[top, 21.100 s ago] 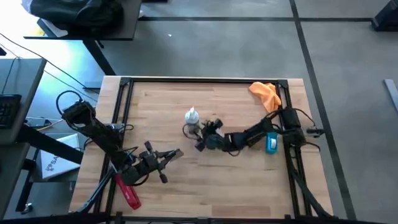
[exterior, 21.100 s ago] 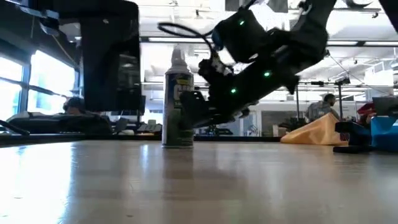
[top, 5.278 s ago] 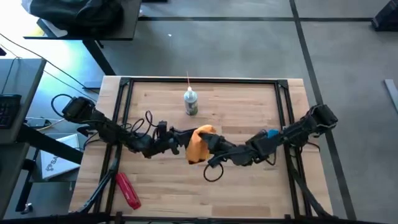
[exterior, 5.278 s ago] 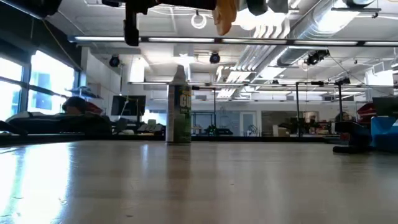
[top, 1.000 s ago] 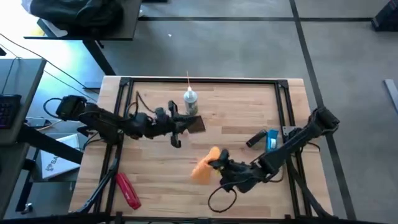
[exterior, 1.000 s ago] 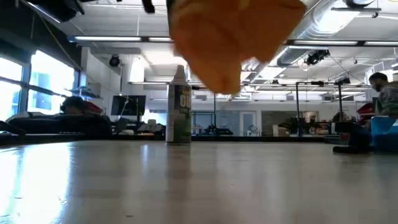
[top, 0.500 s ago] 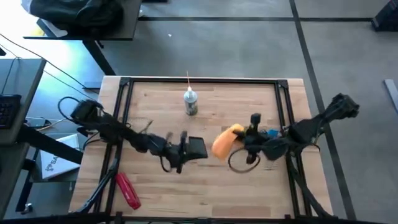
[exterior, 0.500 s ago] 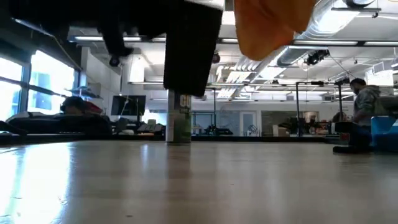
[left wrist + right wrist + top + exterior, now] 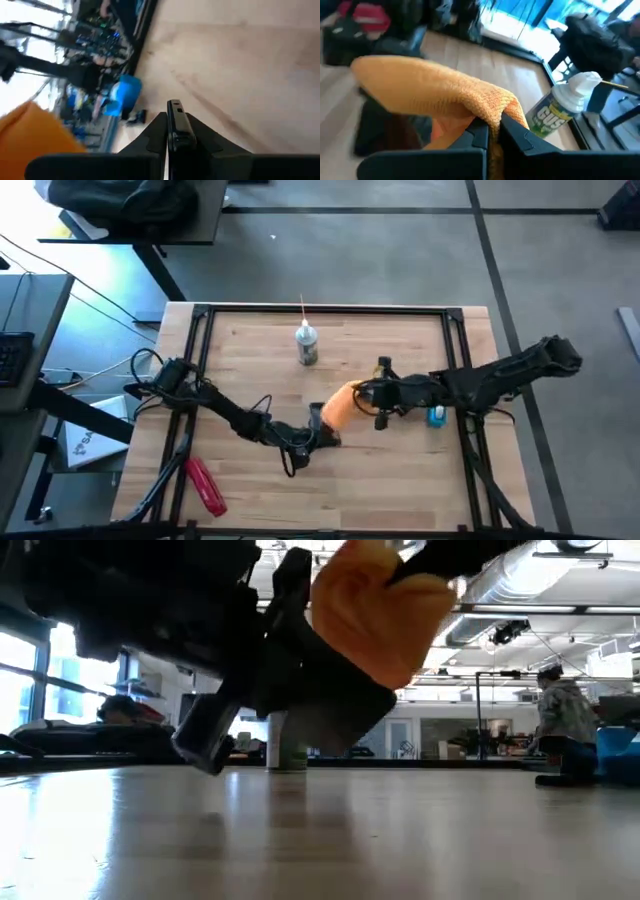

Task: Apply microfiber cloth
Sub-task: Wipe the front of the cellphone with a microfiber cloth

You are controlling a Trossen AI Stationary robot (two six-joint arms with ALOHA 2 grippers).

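Observation:
The orange-yellow microfiber cloth (image 9: 341, 406) hangs bunched from my right gripper (image 9: 368, 396), which is shut on it over the table's middle. Right under and beside it is a black phone (image 9: 324, 430), tilted and lifted off the table in my left gripper (image 9: 308, 440), which is shut on it. In the low view the cloth (image 9: 385, 615) sits against the phone's raised end (image 9: 330, 705); whether the two touch I cannot tell. In the right wrist view the phone (image 9: 385, 131) shows dark below the cloth (image 9: 430, 82). My left gripper pinches the phone's thin edge (image 9: 174, 119) between its two fingers, which lie along the phone. The phone is clear of the table and slants, its far end higher. My right gripper pinches a bunched fold of the cloth (image 9: 492, 114) between its fingertips, coming roughly level from the table's right. The cloth bulges slack ahead of the fingers, clear of the table.
A white-capped spray bottle (image 9: 307, 346) stands upright toward the far edge, behind the phone. A red tool (image 9: 205, 485) lies at the near left corner. A blue object (image 9: 437, 415) lies by the right frame rail. Bare wood lies near the front edge.
My left gripper has carried the phone from beside the spray bottle toward the near edge and tipped it to a slant. My right gripper has taken the cloth from the near middle toward the far right, then back left to the phone's raised end.

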